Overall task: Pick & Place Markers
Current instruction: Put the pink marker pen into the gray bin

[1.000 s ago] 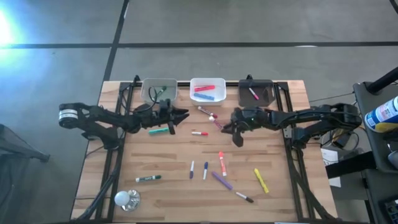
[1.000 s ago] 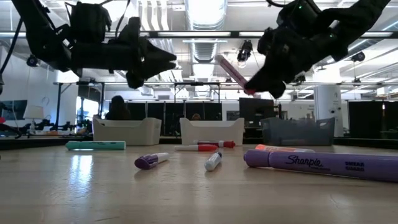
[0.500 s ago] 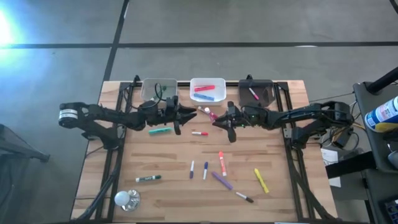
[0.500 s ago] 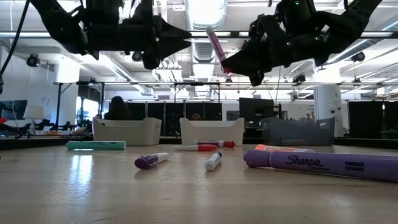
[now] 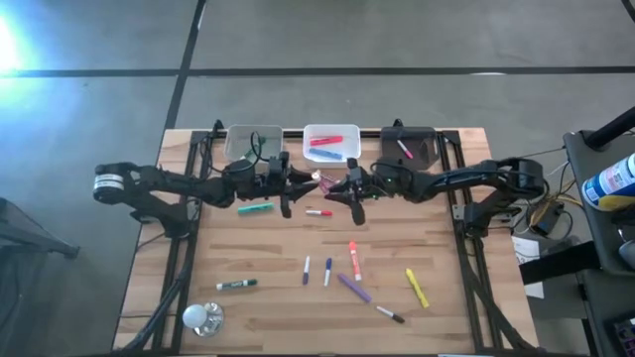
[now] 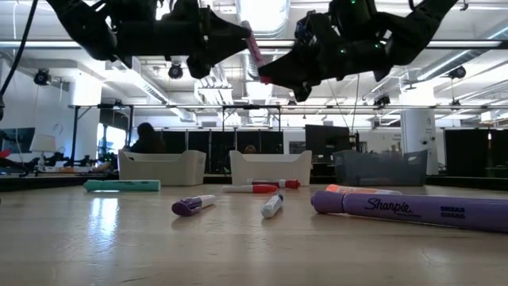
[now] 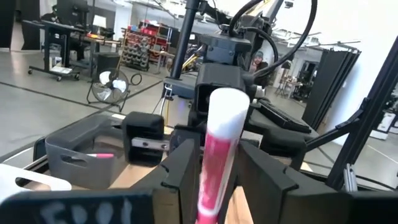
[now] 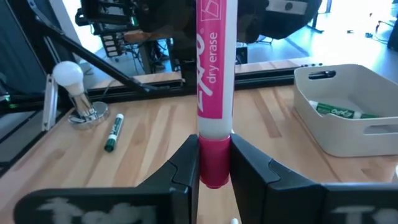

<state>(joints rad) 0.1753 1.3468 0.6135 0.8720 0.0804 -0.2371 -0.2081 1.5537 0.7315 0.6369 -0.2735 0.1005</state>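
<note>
Wooden tabletop [image 5: 248, 317], butcher-block, is carrying three bins along its far edge and loose markers across the near half, with an open workshop showing beyond it. Left gripper [image 5: 299, 182] is reaching inward toward the table's middle; a second ago it was hanging farther to the left, and it is now closing the gap to the other arm. Its fingers [image 7: 184, 168] are flanking the pink marker [image 7: 219, 155], with a sliver of space on each side, so they are spread and not yet pinching. A green marker [image 5: 256, 208] is lying just below this gripper on the wood, and the clear bin [image 5: 253, 145] is standing just behind it. Right gripper [image 5: 337, 188] is arriving from the right, having travelled inward from in front of the black bin [image 5: 409, 147] within the last second; its fingers [image 8: 186, 163] are pressed on the marker's capped pink end, holding the marker out toward its partner. Both tips are now nearly touching, high above the table in the low view. Judgement: a mid-air handover is in progress, the marker passing from right to left, probably for sorting into a bin on the left side. A red-tipped marker [image 5: 317, 212] is lying just below the meeting point.
</note>
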